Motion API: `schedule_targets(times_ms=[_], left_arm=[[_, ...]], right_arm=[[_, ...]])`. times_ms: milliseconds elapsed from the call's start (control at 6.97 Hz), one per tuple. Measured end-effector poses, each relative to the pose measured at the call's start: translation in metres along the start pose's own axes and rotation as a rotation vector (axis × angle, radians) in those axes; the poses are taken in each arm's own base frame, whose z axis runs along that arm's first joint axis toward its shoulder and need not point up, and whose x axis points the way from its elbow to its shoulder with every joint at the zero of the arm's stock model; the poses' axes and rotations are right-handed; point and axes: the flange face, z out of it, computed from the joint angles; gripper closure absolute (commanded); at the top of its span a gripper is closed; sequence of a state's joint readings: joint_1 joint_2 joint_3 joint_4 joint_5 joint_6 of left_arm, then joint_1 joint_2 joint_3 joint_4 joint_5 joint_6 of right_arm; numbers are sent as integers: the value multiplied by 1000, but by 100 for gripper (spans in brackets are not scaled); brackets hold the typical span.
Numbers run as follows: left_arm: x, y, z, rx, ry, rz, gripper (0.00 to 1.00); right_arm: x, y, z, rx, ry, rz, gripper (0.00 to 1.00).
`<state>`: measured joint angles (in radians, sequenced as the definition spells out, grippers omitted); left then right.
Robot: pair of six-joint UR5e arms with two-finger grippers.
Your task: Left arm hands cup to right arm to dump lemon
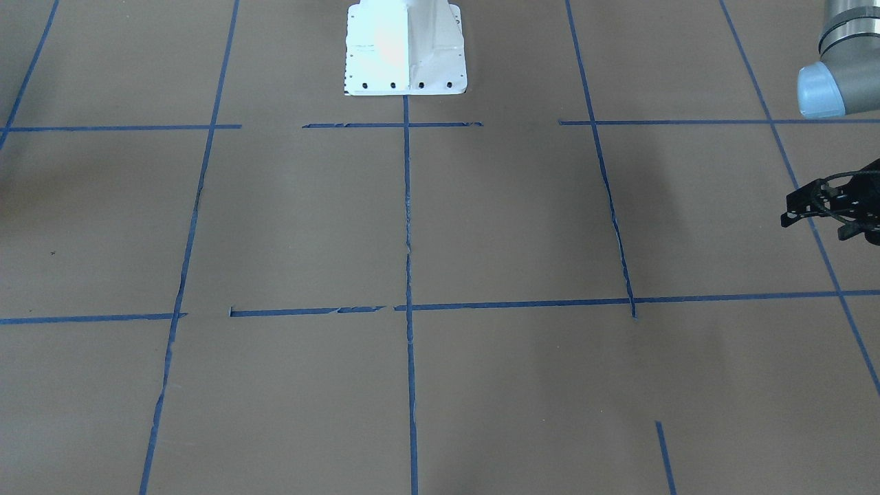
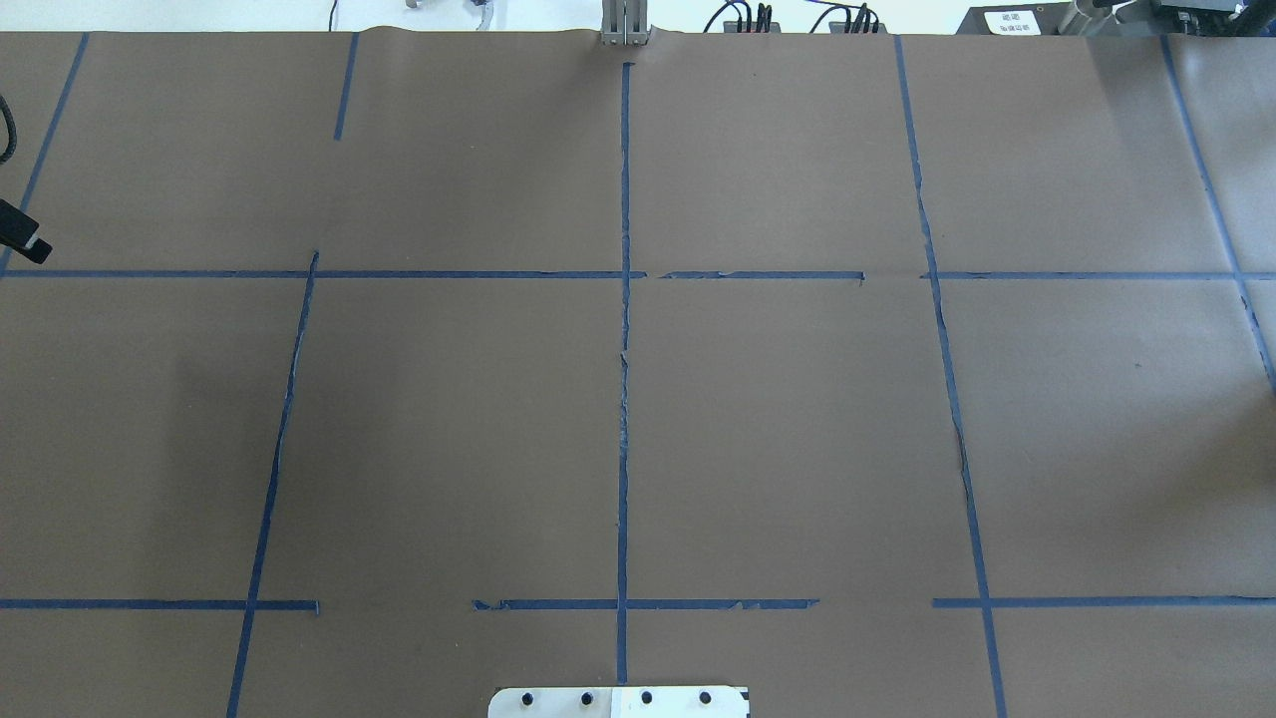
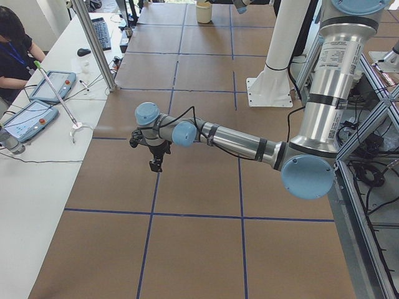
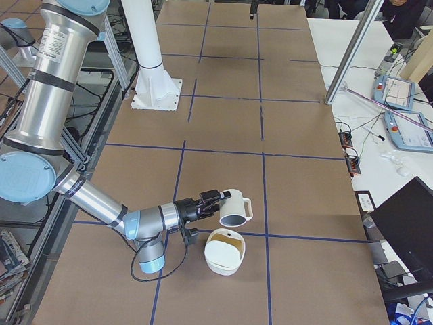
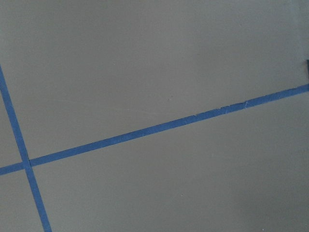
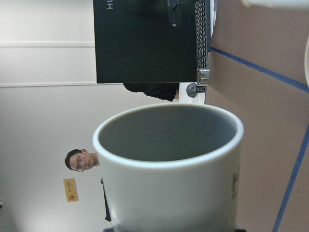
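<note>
The small white mug [image 4: 234,207] with a grey inside is in the lower middle of the right-side view. It lies tipped on its side, up off the brown paper counter [image 4: 223,115], at the tip of the silver right arm [image 4: 95,198]. Its mouth is just above a round cream bowl [image 4: 220,267]. I cannot tell how tight those jaws are. The silver left arm [image 1: 842,75] hangs at the right edge of the front view, its jaws apart and holding nothing.
</note>
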<state>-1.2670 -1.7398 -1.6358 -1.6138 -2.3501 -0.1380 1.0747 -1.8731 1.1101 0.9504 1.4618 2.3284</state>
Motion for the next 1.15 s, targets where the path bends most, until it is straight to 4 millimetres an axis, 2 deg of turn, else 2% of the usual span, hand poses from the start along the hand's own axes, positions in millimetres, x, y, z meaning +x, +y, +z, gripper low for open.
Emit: schedule_targets(times_ms=[574, 1148], left_arm=[[-1, 0, -2, 1, 0, -5, 0], [1, 0, -5, 1, -1, -9, 0]], right_arm=[[-20, -7, -10, -1, -206, 381, 91], [-19, -20, -38, -17, -276, 587, 91]])
